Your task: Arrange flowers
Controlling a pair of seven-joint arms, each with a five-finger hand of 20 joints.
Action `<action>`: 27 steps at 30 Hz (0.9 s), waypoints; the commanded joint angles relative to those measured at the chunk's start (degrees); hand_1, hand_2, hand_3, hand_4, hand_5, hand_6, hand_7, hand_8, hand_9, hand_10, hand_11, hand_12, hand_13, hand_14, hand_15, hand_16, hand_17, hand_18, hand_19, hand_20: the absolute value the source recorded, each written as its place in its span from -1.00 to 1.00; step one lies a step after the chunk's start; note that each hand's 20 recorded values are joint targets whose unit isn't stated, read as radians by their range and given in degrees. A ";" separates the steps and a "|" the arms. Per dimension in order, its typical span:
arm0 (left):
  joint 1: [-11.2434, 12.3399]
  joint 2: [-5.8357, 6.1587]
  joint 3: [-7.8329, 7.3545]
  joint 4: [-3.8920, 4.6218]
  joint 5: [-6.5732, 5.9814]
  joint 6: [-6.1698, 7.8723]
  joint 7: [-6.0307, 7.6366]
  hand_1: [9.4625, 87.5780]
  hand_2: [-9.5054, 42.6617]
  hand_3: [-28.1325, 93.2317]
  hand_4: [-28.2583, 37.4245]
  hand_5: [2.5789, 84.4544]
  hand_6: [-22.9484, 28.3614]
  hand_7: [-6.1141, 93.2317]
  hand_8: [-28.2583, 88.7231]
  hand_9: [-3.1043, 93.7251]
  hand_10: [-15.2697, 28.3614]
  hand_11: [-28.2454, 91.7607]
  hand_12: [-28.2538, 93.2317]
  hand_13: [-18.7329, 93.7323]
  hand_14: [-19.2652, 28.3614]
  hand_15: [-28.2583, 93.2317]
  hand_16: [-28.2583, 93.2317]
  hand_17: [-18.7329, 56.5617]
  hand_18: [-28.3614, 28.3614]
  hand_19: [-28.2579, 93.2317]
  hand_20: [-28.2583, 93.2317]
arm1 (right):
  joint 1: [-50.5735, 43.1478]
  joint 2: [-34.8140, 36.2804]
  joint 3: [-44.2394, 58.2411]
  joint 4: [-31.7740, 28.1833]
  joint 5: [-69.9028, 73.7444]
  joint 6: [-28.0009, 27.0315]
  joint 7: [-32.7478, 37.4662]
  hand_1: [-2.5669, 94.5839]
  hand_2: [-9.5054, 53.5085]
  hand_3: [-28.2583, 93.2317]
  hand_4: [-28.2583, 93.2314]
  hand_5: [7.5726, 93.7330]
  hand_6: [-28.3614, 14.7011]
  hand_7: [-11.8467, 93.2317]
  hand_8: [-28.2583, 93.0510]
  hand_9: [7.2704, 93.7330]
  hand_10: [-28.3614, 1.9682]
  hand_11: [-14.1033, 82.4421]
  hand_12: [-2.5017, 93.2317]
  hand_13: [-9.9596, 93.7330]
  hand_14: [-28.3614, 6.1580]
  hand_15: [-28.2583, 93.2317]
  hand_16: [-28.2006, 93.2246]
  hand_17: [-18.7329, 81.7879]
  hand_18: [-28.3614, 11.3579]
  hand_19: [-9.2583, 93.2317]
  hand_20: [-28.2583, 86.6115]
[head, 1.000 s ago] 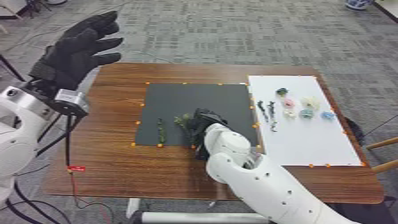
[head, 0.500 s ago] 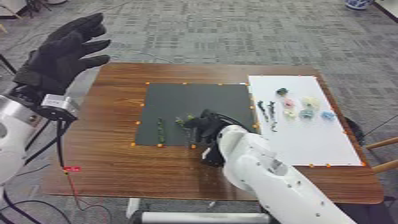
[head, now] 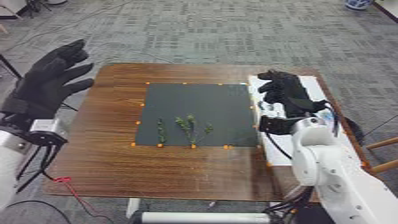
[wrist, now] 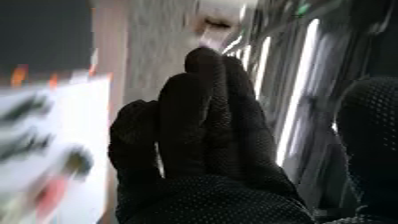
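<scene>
In the head view, the right robot hand is up over the white sheet on the right side of the brown surface. Its fingers are loose and nearly straight, and it is not gripping anything. The left robot hand is held up at the left side, with its fingers apart and nothing in them. A black mat lies beside the white sheet. Green sprigs lie on the mat, close to its near edge. One straight sprig lies alone on the left. A bushy sprig and a thin sprig come together at their near ends, like a fan. Little orange bits sit along the edge of the mat. In the right wrist view, the right robot hand is black and open. On the white sheet are dark stems, a dark green flower and a pink flower, all blurry.
</scene>
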 commanded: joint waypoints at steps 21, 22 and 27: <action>11.84 -9.12 -3.43 -2.51 1.28 4.57 2.10 -0.54 -1.00 0.50 -1.00 -0.67 -0.12 -0.51 -0.66 -0.73 0.01 -0.33 -0.08 -0.62 0.24 0.08 -0.56 -0.83 0.70 0.07 -0.37 | 9.81 9.19 -21.48 12.23 -59.98 -20.36 41.70 -0.46 -1.00 0.75 -1.00 -0.21 -0.13 0.26 -0.84 -0.14 -0.32 0.57 0.07 0.17 -0.22 0.78 0.08 -0.08 -0.66 0.84 0.40; 11.62 -9.03 -3.23 -2.41 1.25 4.59 2.19 -0.54 -0.99 0.50 -1.00 -0.67 -0.12 -0.51 -0.66 -0.73 0.01 -0.33 -0.08 -0.62 0.24 0.08 -0.56 -0.83 0.70 0.07 -0.37 | 10.97 9.17 -22.91 12.53 -59.34 -20.11 41.45 -0.44 -1.00 0.75 -1.00 -0.18 -0.11 0.27 -0.84 -0.10 -0.32 0.58 0.08 0.20 -0.21 0.78 0.08 -0.06 -0.65 0.85 0.40; 10.98 -8.79 -2.89 -2.34 1.30 4.33 2.03 -0.55 -0.98 0.51 -1.00 -0.67 -0.12 -0.50 -0.66 -0.72 0.02 -0.32 -0.09 -0.61 0.23 0.09 -0.57 -0.83 0.70 0.07 -0.37 | 13.40 7.98 -26.16 12.26 -58.88 -20.88 39.24 -0.41 -1.00 0.75 -1.00 -0.15 -0.09 0.28 -0.85 -0.06 -0.29 0.59 0.09 0.23 -0.19 0.78 0.10 -0.04 -0.64 0.87 0.39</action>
